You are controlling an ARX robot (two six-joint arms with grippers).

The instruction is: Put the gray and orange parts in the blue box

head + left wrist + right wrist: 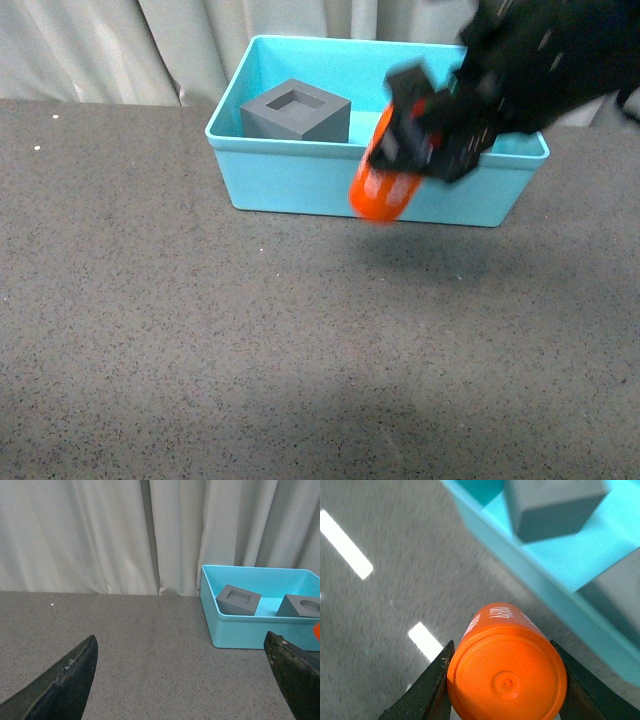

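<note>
Both gray parts lie in the blue box (300, 185): the square-recess cube (296, 112) sits toward its left end, and the left wrist view shows the round-recess cube (302, 606) just beside it, further along the box floor. That leaves the orange cylinder (383, 185), so the step in hand looks like the carry of the last part. The right tool (420, 135) pinches the cylinder across its round body, one finger on each side, with the flat end facing the right wrist camera and the white "4680" print on the flank. The cylinder hangs tilted in the air, clear of the desk (200, 330), on the near side of the box's front wall and not yet over the inside; a soft shadow falls on the desk under it. The right arm (545, 55) reaches in from the upper right, above the box's right end, and is blurred, so it is probably moving. The next move, as I judge it, calls for raising the cylinder over the rim, carrying it past the front wall to bare floor clear of the cubes, and only then spreading the fingers; a low pass risks knocking the wall. The left tool (180, 639) is spread wide and empty, high over the desk, well apart from the box, facing the curtain (100, 530).
</note>
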